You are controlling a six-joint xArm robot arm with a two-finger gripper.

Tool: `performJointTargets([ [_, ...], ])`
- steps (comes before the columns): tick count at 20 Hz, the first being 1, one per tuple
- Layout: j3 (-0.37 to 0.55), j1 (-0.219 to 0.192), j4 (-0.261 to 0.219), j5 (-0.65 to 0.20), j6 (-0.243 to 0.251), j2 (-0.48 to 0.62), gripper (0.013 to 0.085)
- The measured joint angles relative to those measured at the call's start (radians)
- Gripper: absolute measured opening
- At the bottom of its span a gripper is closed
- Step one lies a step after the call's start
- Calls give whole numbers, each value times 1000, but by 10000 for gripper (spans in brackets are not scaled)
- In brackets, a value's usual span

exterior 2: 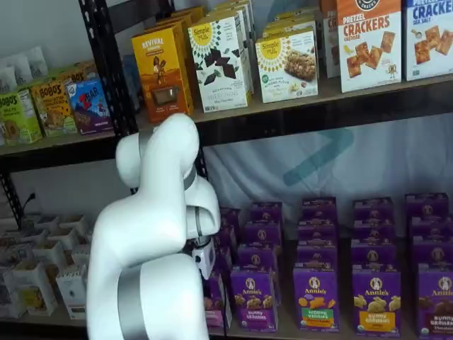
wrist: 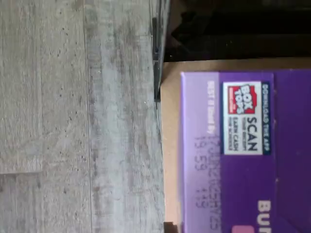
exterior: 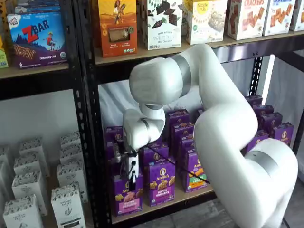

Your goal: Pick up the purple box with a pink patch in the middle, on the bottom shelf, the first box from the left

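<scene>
The purple box [exterior: 127,199] stands upright at the left end of the bottom shelf [exterior: 159,209], its pink patch low on the front. My gripper [exterior: 130,179] hangs straight down onto the box's top, its black fingers at the upper edge. Whether the fingers grip the box or leave a gap does not show. In a shelf view the arm hides most of the purple box [exterior 2: 219,304], and only the gripper's white body [exterior 2: 204,256] shows above it. The wrist view looks down on the purple box's top flap [wrist: 243,145] with a Box Tops label, on the tan shelf board [wrist: 170,145].
More purple cartons [exterior: 160,183] stand close beside and behind the box. A black rack post [exterior: 92,142] rises just left of it, with white cartons [exterior: 66,199] beyond. The upper shelf [exterior: 156,52] carries taller boxes. Grey floor [wrist: 73,121] lies in front of the rack.
</scene>
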Motion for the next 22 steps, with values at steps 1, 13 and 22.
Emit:
performJointTargets([
  [1, 1, 0, 2, 0, -2, -1, 450],
  [13, 1, 5, 12, 0, -6, -1, 330],
  [22, 20, 8, 38, 1, -27, -16, 290],
])
